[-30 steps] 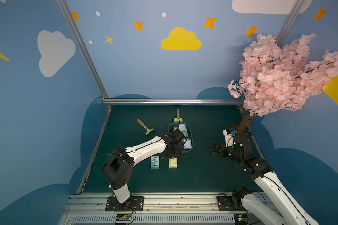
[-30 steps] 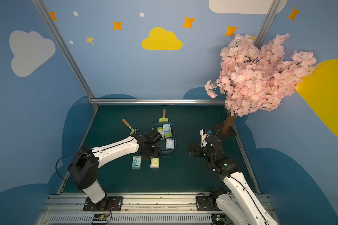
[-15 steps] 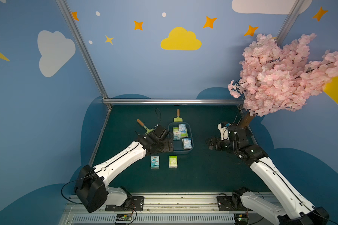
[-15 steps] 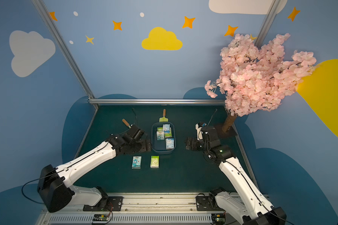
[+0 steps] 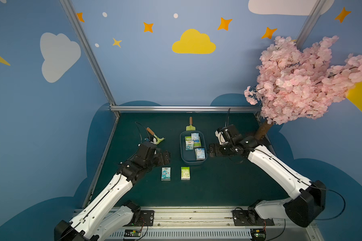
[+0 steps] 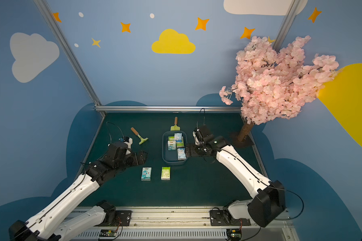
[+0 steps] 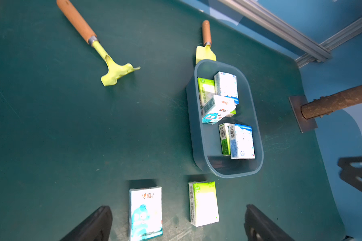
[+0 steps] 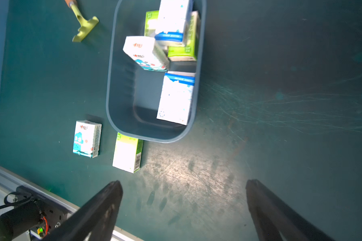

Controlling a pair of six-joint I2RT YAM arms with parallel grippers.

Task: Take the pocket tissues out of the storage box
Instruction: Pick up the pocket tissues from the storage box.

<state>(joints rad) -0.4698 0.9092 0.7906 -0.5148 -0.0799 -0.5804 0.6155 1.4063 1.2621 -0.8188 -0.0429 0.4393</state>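
Two, a blue packet (image 5: 165, 173) and a green packet (image 5: 185, 173), lie side by side just outside the storage box (image 5: 187, 157) in a top view, likely leaving room for more. The left gripper (image 5: 167, 157) and right gripper (image 5: 211, 150) flank the box, both wide and empty. Left wrist view: the remaining pocket tissues (image 7: 217, 109) sit jumbled inside. Right wrist view: a white packet (image 8: 176, 98) stands by the box wall, handy for that arm.

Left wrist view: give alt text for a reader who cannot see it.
A slate-blue storage box on a dark green mat holds several pocket tissue packets, some leaning on others. Two more lie flat outside it, a blue packet and a green packet, ahead of the open left gripper.
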